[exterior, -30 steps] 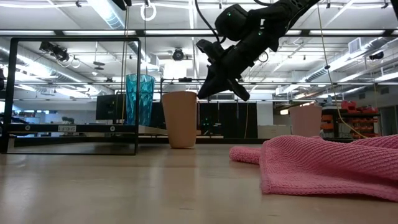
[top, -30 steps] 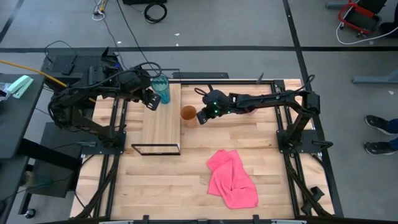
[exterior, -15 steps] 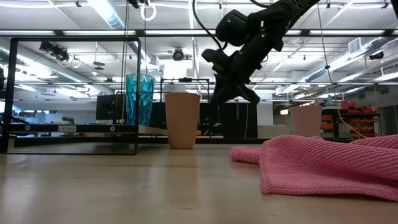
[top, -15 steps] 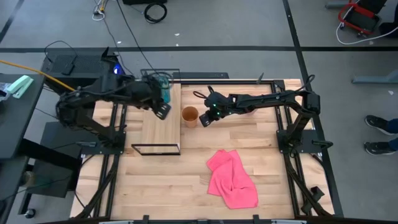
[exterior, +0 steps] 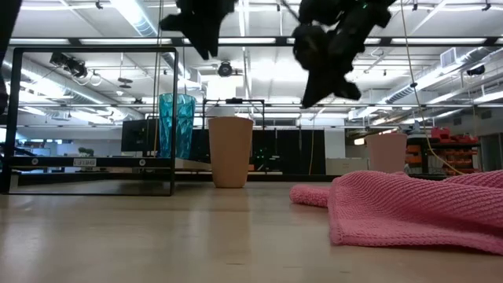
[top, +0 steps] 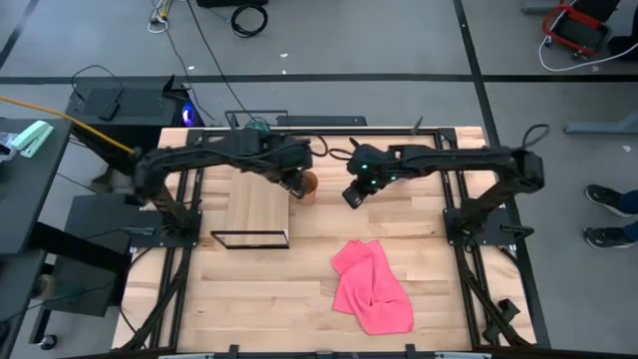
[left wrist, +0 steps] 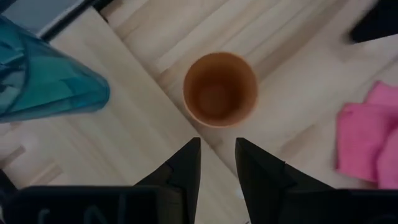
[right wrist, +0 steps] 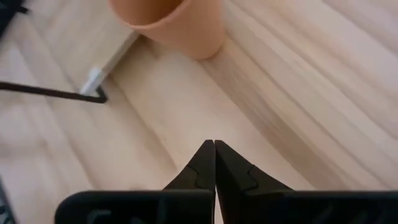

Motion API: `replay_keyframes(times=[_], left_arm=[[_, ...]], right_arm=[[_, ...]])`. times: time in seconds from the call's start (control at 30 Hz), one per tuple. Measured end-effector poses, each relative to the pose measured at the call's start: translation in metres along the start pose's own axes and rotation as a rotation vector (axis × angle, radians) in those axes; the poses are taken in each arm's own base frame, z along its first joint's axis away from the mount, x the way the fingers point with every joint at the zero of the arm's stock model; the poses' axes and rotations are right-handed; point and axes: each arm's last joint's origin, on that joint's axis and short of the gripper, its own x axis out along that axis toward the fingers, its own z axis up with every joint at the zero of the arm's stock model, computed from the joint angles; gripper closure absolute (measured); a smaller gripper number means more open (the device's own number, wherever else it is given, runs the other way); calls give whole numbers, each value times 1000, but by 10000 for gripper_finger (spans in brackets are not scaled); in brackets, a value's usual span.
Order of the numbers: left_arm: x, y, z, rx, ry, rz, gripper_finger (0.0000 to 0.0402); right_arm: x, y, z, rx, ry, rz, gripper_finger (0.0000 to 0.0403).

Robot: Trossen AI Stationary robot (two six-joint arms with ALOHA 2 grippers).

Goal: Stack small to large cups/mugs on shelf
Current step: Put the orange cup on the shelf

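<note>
The orange cup (top: 309, 185) stands upright on the tabletop just right of the shelf (top: 254, 207), a light-wood board in a black wire frame. My left gripper (top: 294, 183) hovers open above the orange cup (left wrist: 219, 89), touching nothing. The teal cup (left wrist: 43, 81) stands on the shelf's far end (exterior: 176, 126); in the high view the left arm mostly hides it. My right gripper (top: 354, 195) is shut, raised to the right of the orange cup (right wrist: 171, 25). The pink cup (exterior: 387, 153) shows only in the low view, far right.
A crumpled pink cloth (top: 374, 287) lies on the near right part of the tabletop (top: 269, 299) and fills the right part of the low view's foreground (exterior: 409, 204). The shelf's wire frame (exterior: 94, 118) rises above its board. Both arms reach over the table's far middle.
My left gripper has swung from over the shelf's far end, by the teal cup, toward the table's right until it is above the orange cup. My right gripper has drawn away from the orange cup toward the table's right and has risen. The cups have stayed put.
</note>
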Motion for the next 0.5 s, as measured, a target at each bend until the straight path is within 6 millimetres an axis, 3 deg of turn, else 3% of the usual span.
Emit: replay_keyframes(times=[0.27,0.5], left_arm=[[44,4,21,-24,119,8,294],[69,22,38,-97,195,3,294]], right_arm=[[-55,12,-17,-46,-92,71,395],[-82,23,-34,-90,-154,110,395]])
